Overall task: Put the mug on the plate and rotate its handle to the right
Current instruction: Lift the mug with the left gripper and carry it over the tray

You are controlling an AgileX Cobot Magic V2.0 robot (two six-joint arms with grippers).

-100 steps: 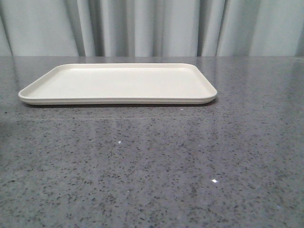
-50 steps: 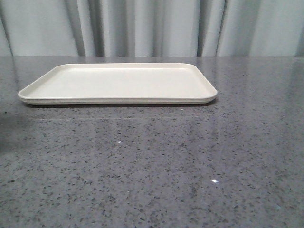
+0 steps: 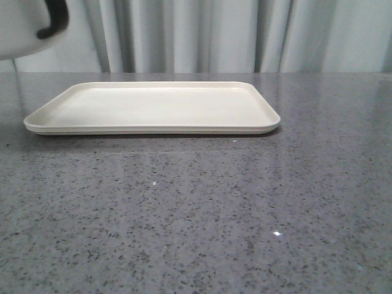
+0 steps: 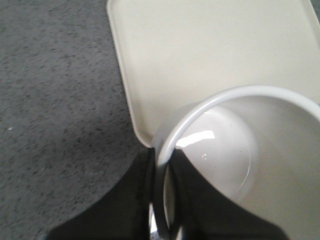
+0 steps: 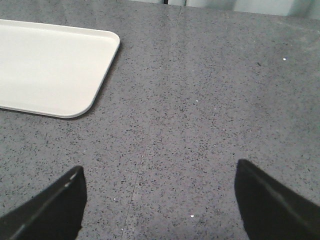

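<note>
Mug (image 4: pixel 235 150): I carry it in the air with my left arm; in the front view it hangs at the upper left corner (image 3: pixel 21 27), above the table and beside the plate's left end, not touching it. From my left wrist I look straight down into its white, empty inside.
Handle (image 3: pixel 54 19): black, on the mug's right side as the front view shows it; only its lower curve is in view.
Left gripper (image 4: pixel 162 200): my dark fingers (image 4: pixel 135 200) pinch the mug's rim, one outside the wall and one inside, clamped on it.
Plate (image 3: pixel 153 128): cream, rectangular with rounded corners and a low rim, lying flat on the table toward the back, slightly left of centre. In my left wrist view the mug hangs over one of its corners (image 4: pixel 150 75).
Right gripper (image 5: pixel 160 200): my two dark fingertips (image 5: pixel 55 205) stand wide apart with nothing between them, hovering over bare table.
Plate from the right wrist: two rounded corners show, well apart from my right fingers.
Table (image 3: pixel 245 208): grey speckled stone, glossy.
Backdrop: pale curtain (image 3: pixel 202 33) in folds behind the table.
</note>
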